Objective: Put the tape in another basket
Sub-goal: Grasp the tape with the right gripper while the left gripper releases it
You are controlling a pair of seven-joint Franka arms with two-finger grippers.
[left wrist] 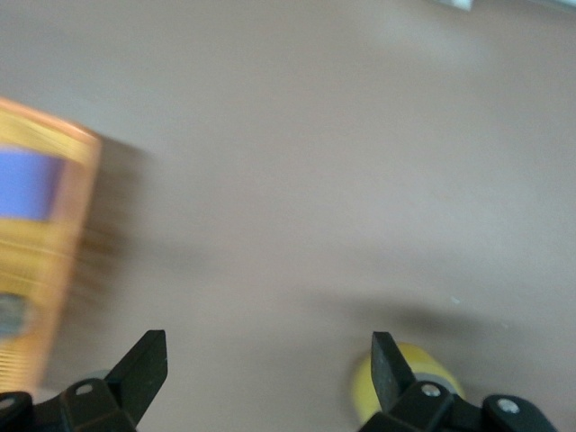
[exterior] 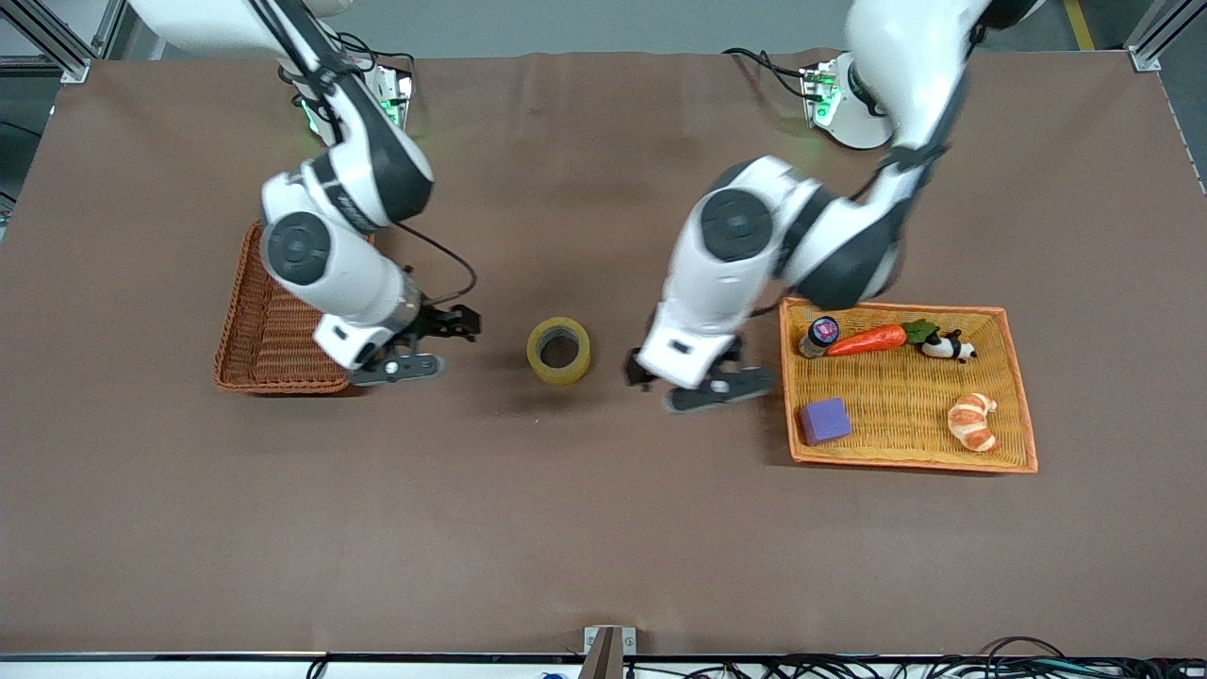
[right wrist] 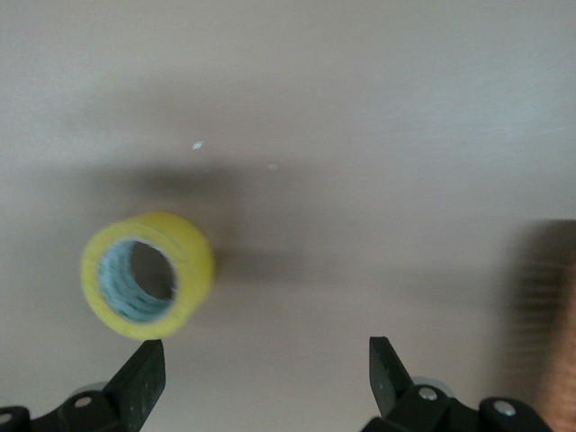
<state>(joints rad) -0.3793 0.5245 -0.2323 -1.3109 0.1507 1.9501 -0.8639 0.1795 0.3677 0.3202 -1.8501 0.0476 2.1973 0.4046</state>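
Tape roll [exterior: 558, 350] lies on the table between two spread, empty grippers, left [exterior: 702, 382] and right [exterior: 424, 346], probably mid-handover toward wicker basket [exterior: 247, 332].

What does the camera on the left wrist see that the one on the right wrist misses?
Only the left wrist view shows the orange-yellow tray with the purple cube in it. Only the right wrist view shows the tape's grey core and a dark edge that may be the reddish-brown basket. Both show the tape lying on the brown table, plus their own open gripper: the left gripper and the right gripper.
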